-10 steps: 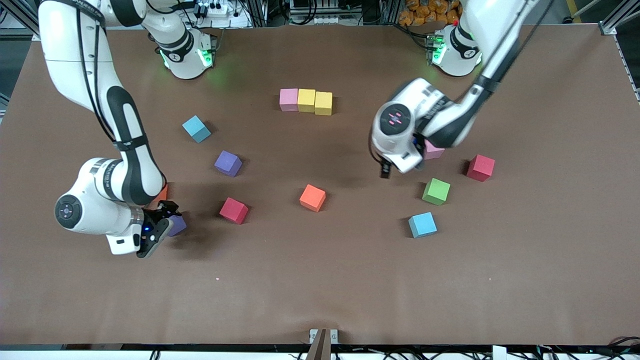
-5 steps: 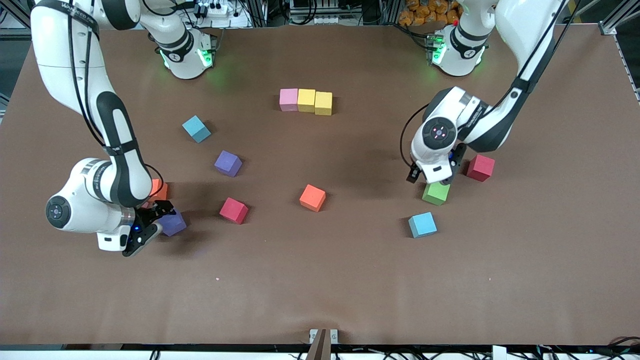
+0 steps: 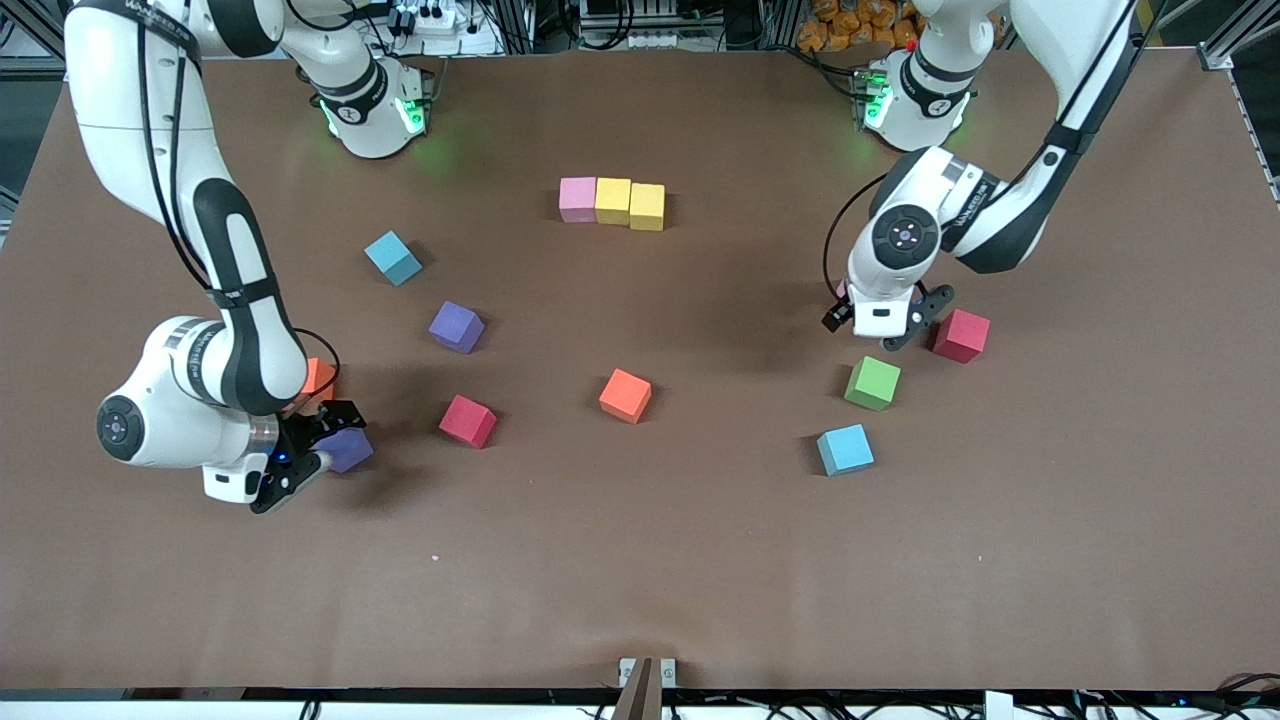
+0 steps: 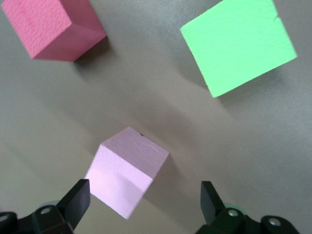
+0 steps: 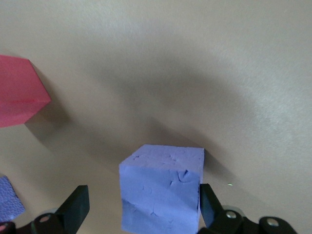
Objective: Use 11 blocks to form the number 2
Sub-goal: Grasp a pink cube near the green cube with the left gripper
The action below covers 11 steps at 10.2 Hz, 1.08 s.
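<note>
Two grippers are seen low over the table, each with its jaws spread around a block and not closed on it. The left gripper (image 4: 141, 204) is placed over a pale pink block (image 4: 127, 171), whose faces are not touched by the fingers (image 4: 77, 199); in the wrist view a green block (image 4: 239, 45) and a red block (image 4: 53, 27) are seen near it. The right gripper (image 5: 139, 207) is held astride a purple block (image 5: 162, 187) toward the right arm's end of the table, with a gap left at only one finger (image 5: 75, 204). Printed lettering is seen along both arms but cannot be read. Compared with half a second ago, the left gripper (image 3: 885, 322) has been drawn off the green block (image 3: 872, 383) toward the red block (image 3: 961, 335), and the right gripper (image 3: 300, 455) has hardly shifted. Thirteen blocks are counted: three pink or red-pink ones, two yellow, two orange, two purple, two cyan, one red and one green. Only the top row of the number 2 (image 3: 612, 202) is laid, farthest from the front camera: a pink block (image 3: 577, 198) and two yellow blocks (image 3: 630, 203), touching in a line. The rest are scattered well apart on the brown table (image 3: 640, 560).
</note>
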### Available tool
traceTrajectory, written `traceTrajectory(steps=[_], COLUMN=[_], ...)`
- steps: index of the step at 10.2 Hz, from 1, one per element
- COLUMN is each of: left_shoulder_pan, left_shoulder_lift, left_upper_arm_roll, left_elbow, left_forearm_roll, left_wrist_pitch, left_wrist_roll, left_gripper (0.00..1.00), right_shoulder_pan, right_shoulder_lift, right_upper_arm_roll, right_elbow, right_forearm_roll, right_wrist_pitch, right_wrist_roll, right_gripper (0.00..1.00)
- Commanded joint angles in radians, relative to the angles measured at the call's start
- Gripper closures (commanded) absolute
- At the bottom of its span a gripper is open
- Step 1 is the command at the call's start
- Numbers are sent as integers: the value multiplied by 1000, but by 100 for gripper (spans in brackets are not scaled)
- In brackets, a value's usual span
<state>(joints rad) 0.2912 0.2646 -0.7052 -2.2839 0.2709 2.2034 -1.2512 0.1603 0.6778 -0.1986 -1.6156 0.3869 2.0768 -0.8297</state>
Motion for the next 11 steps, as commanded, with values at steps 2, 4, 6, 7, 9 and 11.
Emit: traceTrajectory(steps=[2,4,6,7,9,11], left_shoulder_pan=[78,94,98,100,100,98], left_shoulder_lift=[-10,19,44,53,70,81], left_upper_arm_roll=[-25,-25,-25,-25,-27,-25], left_elbow=[-84,-103,-114,-120,-121,-120], left_forearm_roll=[4,4,1,2,2,1], left_wrist_pitch=[106,143,154,154,160,162], left_wrist_roll=[198,275,344,354,380,404], left_gripper=[0,0,0,0,0,7], right_shoulder_pan=[-2,2,2,5,14,21], right_shoulder_lift=[-20,-18,-15,-15,-23,-41], right_upper_arm_roll=[2,2,2,4,2,2], right_elbow=[-55,-98,-109,-113,-101,-90], right_forearm_roll=[13,18,20,20,20,12], right_wrist_pitch=[31,100,127,140,126,128], right_wrist_roll=[9,9,9,9,11,-12], right_gripper=[0,0,2,18,53,82])
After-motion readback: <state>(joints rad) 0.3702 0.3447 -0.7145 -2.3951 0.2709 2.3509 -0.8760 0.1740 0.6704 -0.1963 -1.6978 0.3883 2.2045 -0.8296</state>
